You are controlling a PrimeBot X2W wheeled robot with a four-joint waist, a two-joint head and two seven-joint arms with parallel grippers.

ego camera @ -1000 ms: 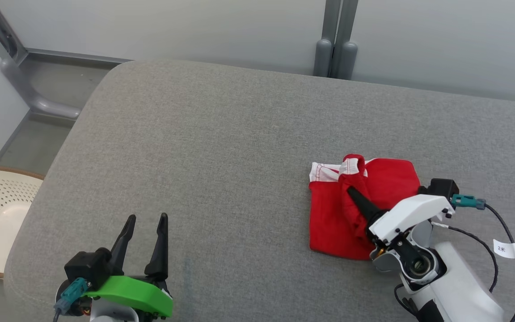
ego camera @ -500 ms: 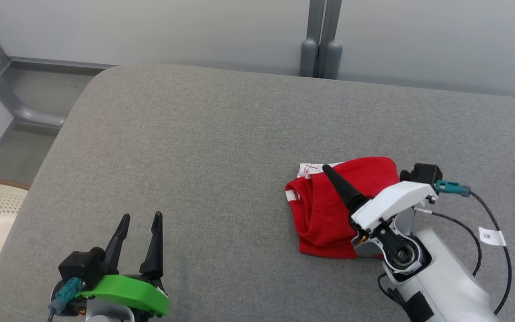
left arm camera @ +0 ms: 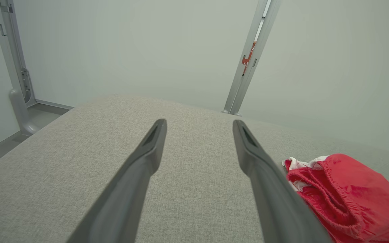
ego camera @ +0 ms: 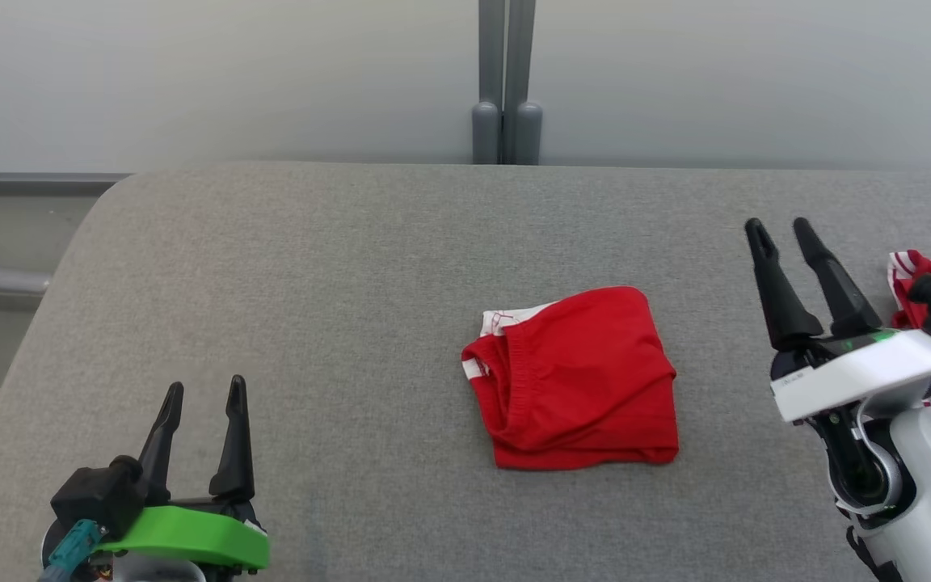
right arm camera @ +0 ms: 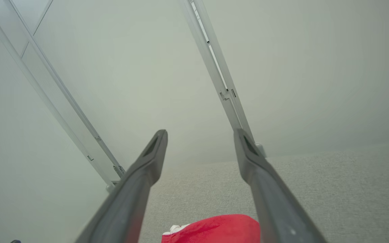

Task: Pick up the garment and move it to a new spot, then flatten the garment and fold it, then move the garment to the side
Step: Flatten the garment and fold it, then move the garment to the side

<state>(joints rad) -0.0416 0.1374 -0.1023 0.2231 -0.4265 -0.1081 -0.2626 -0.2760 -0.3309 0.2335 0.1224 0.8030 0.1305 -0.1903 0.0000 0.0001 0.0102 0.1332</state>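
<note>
Garment (ego camera: 575,380) lies folded near the middle of the padded table (ego camera: 312,267), my left gripper (ego camera: 205,385) and right gripper (ego camera: 777,225) both spread and empty, so I aim to pinch every layer together before sliding it aside.

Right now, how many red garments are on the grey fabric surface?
2: a folded red garment at centre; a red-and-white garment at the right edge, partly hidden.

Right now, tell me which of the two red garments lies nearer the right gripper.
The far-right garment, partly hidden behind the right gripper. The folded garment lies centrally, well clear of it.
</note>
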